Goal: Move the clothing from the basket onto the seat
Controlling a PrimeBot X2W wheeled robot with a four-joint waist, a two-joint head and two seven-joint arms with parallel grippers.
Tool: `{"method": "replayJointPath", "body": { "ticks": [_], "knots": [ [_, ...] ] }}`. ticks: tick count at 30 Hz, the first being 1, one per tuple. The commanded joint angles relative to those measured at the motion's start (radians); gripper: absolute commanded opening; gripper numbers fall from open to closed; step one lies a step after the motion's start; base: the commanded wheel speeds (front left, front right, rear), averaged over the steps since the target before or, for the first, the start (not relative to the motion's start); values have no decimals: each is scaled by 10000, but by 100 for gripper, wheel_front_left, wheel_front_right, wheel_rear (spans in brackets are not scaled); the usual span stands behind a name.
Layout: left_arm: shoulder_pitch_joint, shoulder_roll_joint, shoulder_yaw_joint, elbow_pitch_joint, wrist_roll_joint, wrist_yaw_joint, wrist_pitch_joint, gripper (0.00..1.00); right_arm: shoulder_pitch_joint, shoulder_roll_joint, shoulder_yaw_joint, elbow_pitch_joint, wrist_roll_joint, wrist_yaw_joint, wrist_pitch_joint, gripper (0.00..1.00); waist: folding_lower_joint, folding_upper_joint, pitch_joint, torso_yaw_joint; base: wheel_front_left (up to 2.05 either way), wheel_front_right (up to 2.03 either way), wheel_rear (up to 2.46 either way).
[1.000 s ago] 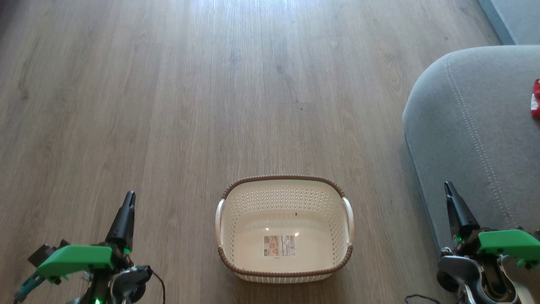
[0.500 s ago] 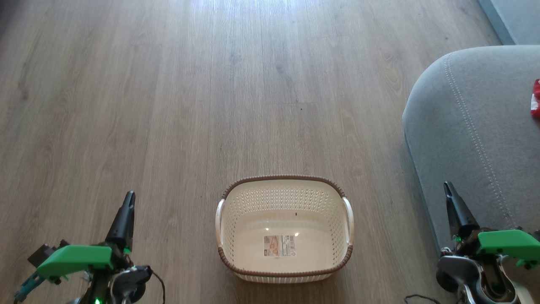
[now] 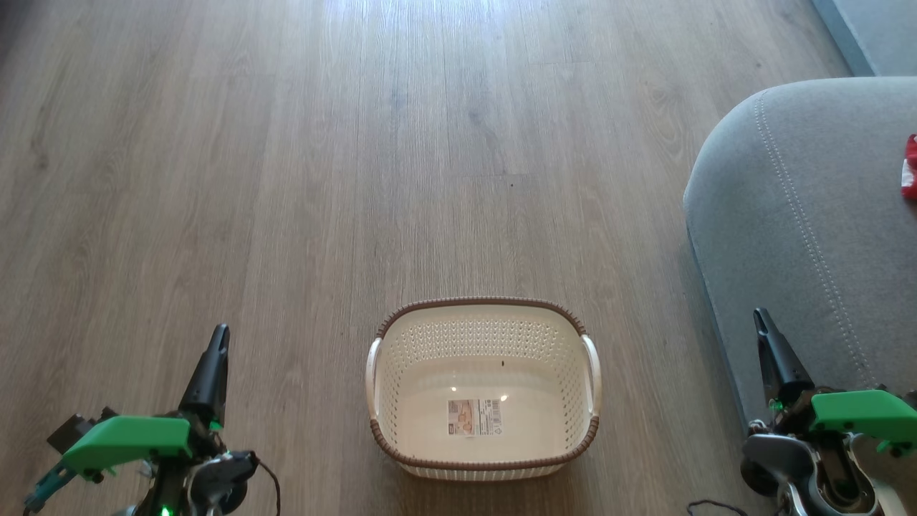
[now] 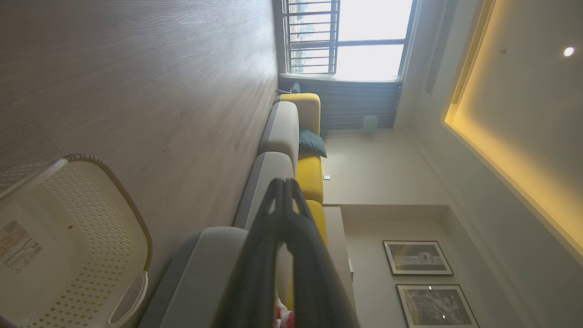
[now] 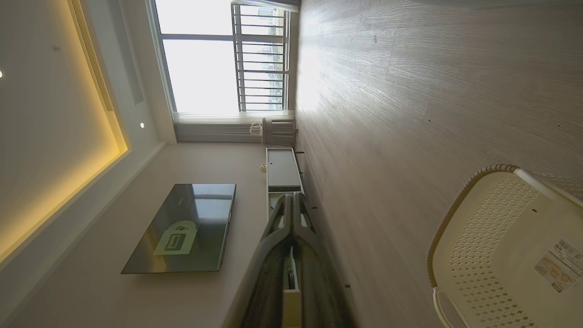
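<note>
The left gripper [image 3: 219,335] and right gripper [image 3: 761,319] are both clenched, grasping nothing, either side of the basket [image 3: 484,465] on the floor [image 3: 286,179]. The clothing [image 3: 910,166] lies on the seat [image 3: 802,215], well apart from the basket.

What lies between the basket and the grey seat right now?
In the head view, the stretch between the basket and the seat is bare wood floor. The red clothing lies on the seat, at the right edge.
</note>
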Motion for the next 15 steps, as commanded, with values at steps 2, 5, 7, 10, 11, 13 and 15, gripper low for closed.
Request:
{"method": "replayJointPath", "body": {
  "ticks": [2, 5, 7, 10, 11, 13, 15],
  "knots": [
    [-471, 146, 343, -330, -59, -94, 75, 0, -521, -31, 171, -385, 58, 0, 58, 0, 0, 0, 0, 1, 0, 0, 0],
    [-471, 146, 343, -330, -59, -94, 75, 0, -521, -31, 171, -385, 58, 0, 58, 0, 0, 0, 0, 1, 0, 0, 0],
    [-471, 146, 343, -330, -59, -94, 75, 0, -521, -31, 172, -385, 58, 0, 58, 0, 0, 0, 0, 1, 0, 0, 0],
    [-471, 146, 343, -330, -59, -94, 75, 0, -521, -31, 172, -385, 58, 0, 58, 0, 0, 0, 0, 1, 0, 0, 0],
    [-471, 146, 343, -330, -59, -94, 75, 0, -521, -31, 172, -385, 58, 0, 58, 0, 0, 0, 0, 1, 0, 0, 0],
    [-471, 146, 343, -330, -59, -94, 74, 0, -521, -31, 172, -385, 58, 0, 58, 0, 0, 0, 0, 1, 0, 0, 0],
    [-471, 146, 343, -330, -59, -94, 74, 0, -521, -31, 172, -385, 58, 0, 58, 0, 0, 0, 0, 1, 0, 0, 0]
  ]
}}
